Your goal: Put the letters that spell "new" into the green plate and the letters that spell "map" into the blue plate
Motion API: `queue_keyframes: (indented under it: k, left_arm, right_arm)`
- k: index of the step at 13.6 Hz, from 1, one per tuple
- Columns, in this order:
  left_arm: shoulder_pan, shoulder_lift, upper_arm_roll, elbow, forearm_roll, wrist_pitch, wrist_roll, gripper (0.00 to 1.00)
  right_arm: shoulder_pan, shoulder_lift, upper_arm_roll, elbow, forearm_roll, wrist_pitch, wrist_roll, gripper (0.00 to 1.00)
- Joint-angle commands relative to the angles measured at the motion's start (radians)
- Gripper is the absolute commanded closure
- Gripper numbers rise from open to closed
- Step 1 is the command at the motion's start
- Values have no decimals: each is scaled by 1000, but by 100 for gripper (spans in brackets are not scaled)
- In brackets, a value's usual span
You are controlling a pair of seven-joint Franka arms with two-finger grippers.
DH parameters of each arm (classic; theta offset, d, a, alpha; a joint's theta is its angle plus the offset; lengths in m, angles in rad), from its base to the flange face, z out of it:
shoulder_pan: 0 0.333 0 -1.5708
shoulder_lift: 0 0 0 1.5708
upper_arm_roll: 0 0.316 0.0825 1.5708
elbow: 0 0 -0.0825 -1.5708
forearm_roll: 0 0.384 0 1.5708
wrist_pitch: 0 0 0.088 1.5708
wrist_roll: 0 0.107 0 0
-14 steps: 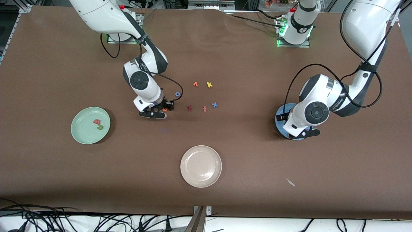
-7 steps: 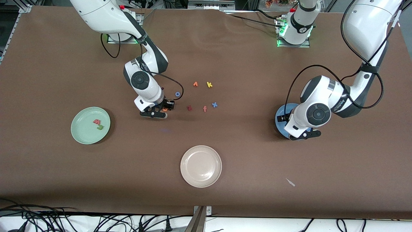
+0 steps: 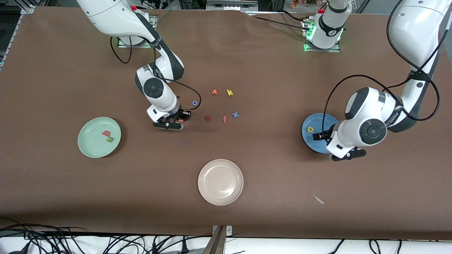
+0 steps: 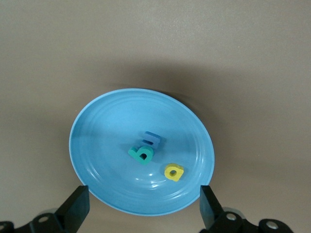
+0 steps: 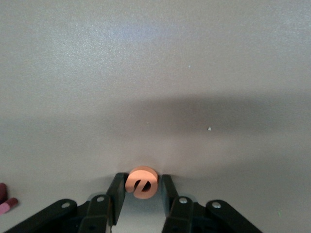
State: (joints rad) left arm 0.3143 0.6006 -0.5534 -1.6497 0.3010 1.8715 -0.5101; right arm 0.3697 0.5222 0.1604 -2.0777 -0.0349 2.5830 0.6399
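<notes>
The right gripper (image 5: 141,190) pinched the round foam orange e (image 5: 141,182) between its fingers, low on the matte brown table (image 3: 247,169). The left gripper (image 4: 143,206), fingers spread wide, hung over the glossy, ridged blue plate (image 4: 107,131) holding the m (image 4: 151,140), a (image 4: 141,154) and p (image 4: 174,172).

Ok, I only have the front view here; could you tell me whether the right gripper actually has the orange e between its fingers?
Observer: Yes, the right wrist view shows the right gripper closed against both sides of the orange e.
Operator: Thanks. Which letters are in the blue plate? I see only a yellow one.
Observer: The left wrist view shows three in the blue plate: blue m, teal p right beside it, yellow a apart.
Operator: Is the left gripper holding anything?
Observer: No, the left gripper is open and empty over the plate.
</notes>
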Motion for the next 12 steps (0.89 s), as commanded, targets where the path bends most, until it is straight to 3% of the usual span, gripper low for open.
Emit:
queue_keyframes:
  k: [1, 7, 10, 12]
  left_arm:
    - [16, 24, -8, 59, -89, -9, 129, 0]
    - [-4, -1, 92, 59, -195, -3, 361, 0]
    - [-36, -83, 145, 21, -195, 66, 386, 0]
    - [-47, -140, 152, -4, -195, 70, 383, 0]
  right_arm:
    - [14, 12, -2, -5, -14, 22, 26, 67]
    - [12, 2, -4, 24, -14, -4, 15, 70]
    - [6, -5, -13, 112, -19, -172, -9, 70]
    - [6, -21, -57, 155, -19, -272, -128, 70]
